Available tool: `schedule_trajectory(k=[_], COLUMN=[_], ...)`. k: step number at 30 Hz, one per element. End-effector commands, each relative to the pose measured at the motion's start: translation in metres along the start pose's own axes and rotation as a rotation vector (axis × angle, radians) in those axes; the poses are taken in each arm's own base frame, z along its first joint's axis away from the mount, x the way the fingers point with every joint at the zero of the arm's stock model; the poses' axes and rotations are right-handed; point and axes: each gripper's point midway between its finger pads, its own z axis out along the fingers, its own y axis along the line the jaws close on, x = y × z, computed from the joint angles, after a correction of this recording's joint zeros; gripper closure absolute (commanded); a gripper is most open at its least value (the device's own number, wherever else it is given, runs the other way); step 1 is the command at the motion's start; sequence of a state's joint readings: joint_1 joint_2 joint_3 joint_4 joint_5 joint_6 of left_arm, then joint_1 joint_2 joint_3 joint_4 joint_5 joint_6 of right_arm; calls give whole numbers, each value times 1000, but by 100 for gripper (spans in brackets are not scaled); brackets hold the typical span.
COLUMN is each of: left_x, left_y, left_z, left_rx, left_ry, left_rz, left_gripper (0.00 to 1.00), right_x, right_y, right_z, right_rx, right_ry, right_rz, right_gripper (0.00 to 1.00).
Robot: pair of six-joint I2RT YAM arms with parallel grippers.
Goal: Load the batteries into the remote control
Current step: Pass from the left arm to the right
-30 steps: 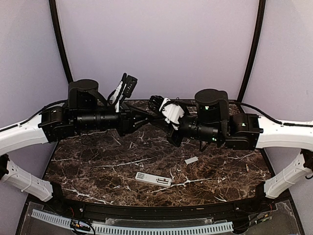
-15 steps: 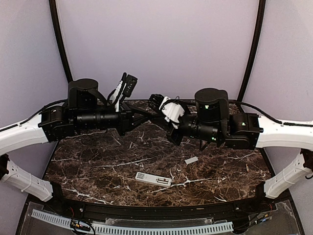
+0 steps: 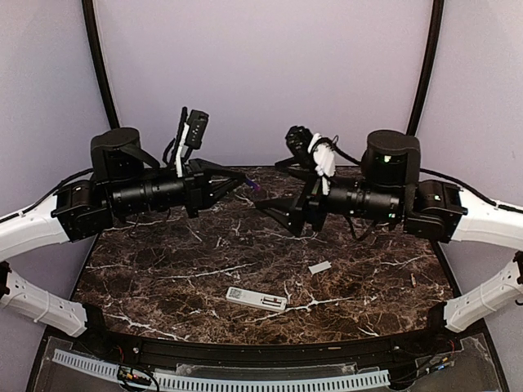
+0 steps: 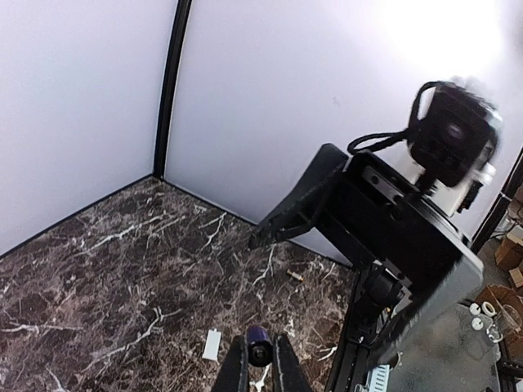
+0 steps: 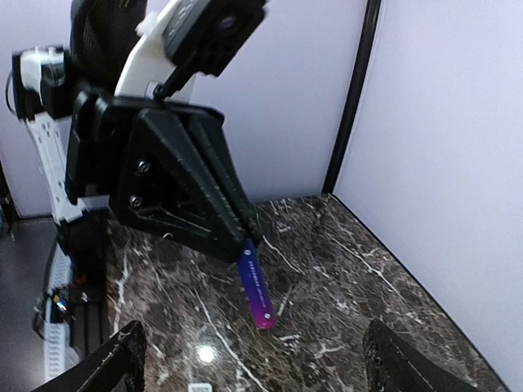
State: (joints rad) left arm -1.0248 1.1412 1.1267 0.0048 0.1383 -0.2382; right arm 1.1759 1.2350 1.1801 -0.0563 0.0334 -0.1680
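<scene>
While the remote control [image 3: 256,299] lies flat on the table [image 3: 163,278] near its front edge, well below both arms, the left hand [image 3: 245,183] is clenched on one battery [image 5: 256,287]. It pinches the upper end, so most of the bluish cylinder hangs out past the fingertips. The right hand [image 5: 255,351] stands released in mid-air near the left one, fingers spread wide and grasping nothing.

Judgement: the step in hand is passing this battery to the right hand. After that, the battery should come down in line with the bay's long axis, with the free hand steadying the remote body first. A small white piece [image 3: 319,267], probably the bay cover, lies apart from the remote control.

Not established: whether the bay faces up and is vacant, the polarity marks, and where a second battery is. A sliver [image 3: 413,280] near the table's right edge is too small to identify.
</scene>
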Motion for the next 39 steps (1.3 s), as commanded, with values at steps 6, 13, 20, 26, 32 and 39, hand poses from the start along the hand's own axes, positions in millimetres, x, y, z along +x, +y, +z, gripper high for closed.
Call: schedule_trajectory(k=[6, 13, 20, 26, 32, 39], left_x=[-66, -69, -68, -67, -68, -69], left_y=[-42, -53, -53, -51, -49, -50], left_z=[-36, -32, -30, -29, -30, -31], left_rx=[199, 277, 284, 271, 259, 263], left_ry=[-318, -334, -334, -333, -341, -348], left_rz=[50, 21, 5, 11, 11, 11], left_gripper=[100, 100, 100, 100, 100, 100], right_x=[-68, -86, -100, -104, -102, -95], right_y=[12, 18, 19, 22, 22, 22], right_z=[-39, -29, -22, -23, -22, -17], right_rx=[-368, -433, -460, -487, -476, -473], right_ry=[-322, -347, -368, -380, -354, -328], right_rz=[384, 394, 373, 355, 339, 346], right_gripper=[24, 41, 52, 79, 80, 72])
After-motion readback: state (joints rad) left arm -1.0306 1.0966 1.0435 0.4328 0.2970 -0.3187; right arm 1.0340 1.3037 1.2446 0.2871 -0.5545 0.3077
